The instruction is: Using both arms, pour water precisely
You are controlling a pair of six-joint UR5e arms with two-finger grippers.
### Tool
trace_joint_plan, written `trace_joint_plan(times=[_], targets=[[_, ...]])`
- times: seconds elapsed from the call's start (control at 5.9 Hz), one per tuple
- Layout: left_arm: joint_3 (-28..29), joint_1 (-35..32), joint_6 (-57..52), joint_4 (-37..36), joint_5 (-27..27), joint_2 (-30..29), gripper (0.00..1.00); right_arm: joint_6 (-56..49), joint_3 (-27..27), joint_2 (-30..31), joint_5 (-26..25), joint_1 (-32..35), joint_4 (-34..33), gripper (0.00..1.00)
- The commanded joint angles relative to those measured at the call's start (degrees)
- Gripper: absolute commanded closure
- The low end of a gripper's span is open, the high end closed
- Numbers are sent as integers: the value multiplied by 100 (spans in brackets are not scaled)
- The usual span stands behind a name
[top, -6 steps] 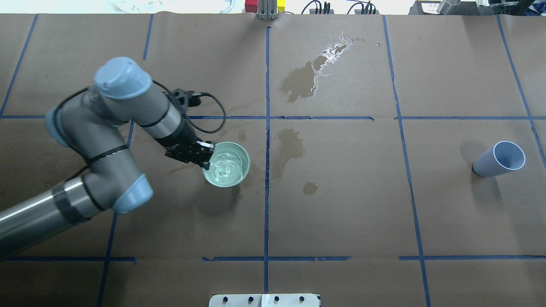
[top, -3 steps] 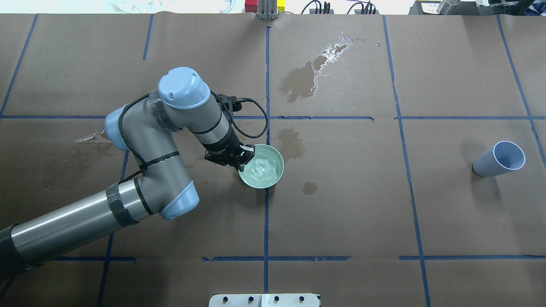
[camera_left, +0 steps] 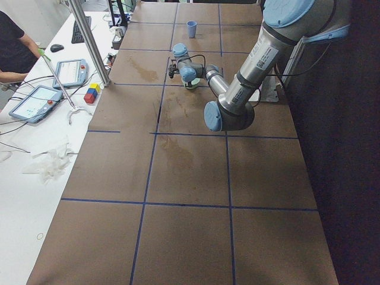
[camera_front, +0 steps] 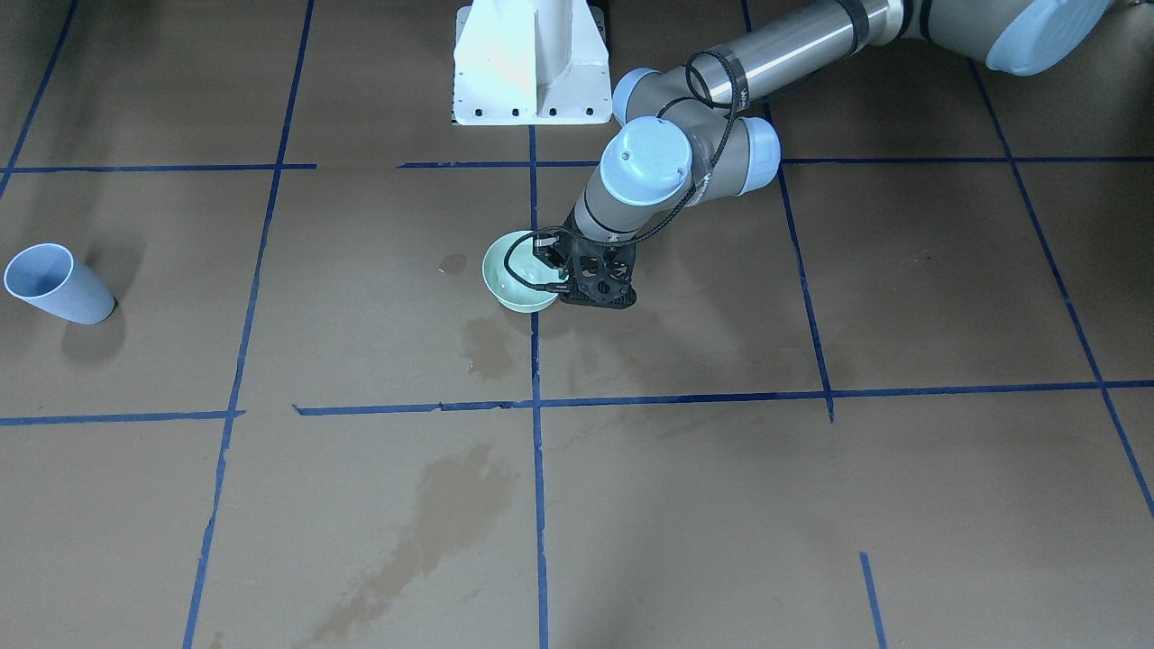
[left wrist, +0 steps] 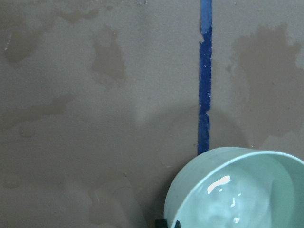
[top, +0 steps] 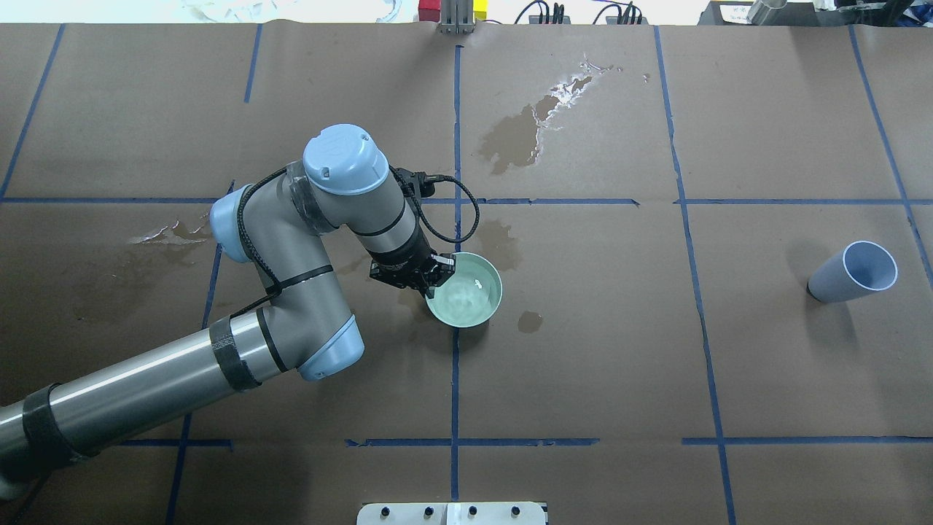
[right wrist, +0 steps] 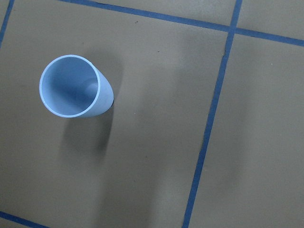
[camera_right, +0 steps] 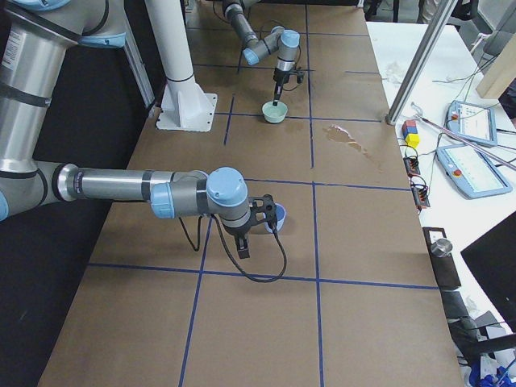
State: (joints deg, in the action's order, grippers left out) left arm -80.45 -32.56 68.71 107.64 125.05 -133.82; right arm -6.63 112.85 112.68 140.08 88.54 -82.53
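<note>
A mint-green bowl (top: 482, 310) holds the water (top: 466, 294), which is clear and glossy; it also shows in the left wrist view as water (left wrist: 232, 204). My left gripper (top: 435, 280) is shut on the bowl's near-left rim, over the centre tape line. From the front, the left gripper (camera_front: 547, 267) grips the bowl (camera_front: 507, 281). An empty light-blue cup (top: 853, 272) stands far to the right and fills the cup (right wrist: 76, 88) corner of the right wrist view. My right gripper (camera_right: 244, 247) hangs beside that cup (camera_right: 278, 216); I cannot tell whether it is open or shut.
Brown paper with a blue tape grid covers the table. Wet stains (top: 519, 137) lie beyond the bowl, with a small one (top: 530, 321) to its right. The white pedestal (camera_front: 530, 63) stands at the robot's side. A person (camera_left: 15, 50), tablets and a metal post (camera_left: 89, 41) are at the far edge.
My left arm has carried the bowl rightward, from left of the centre tape line onto it. The water's ripples have calmed. The blue cup has not moved.
</note>
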Motion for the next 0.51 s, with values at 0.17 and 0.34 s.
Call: trace_joint_plan(times=[0.17, 0.34], targets=[[11, -13, -33, -6, -77, 57, 94, 12, 0, 0, 2, -3, 0, 1], [11, -13, -33, -6, -139, 75, 92, 21, 0, 0, 2, -3, 0, 1]])
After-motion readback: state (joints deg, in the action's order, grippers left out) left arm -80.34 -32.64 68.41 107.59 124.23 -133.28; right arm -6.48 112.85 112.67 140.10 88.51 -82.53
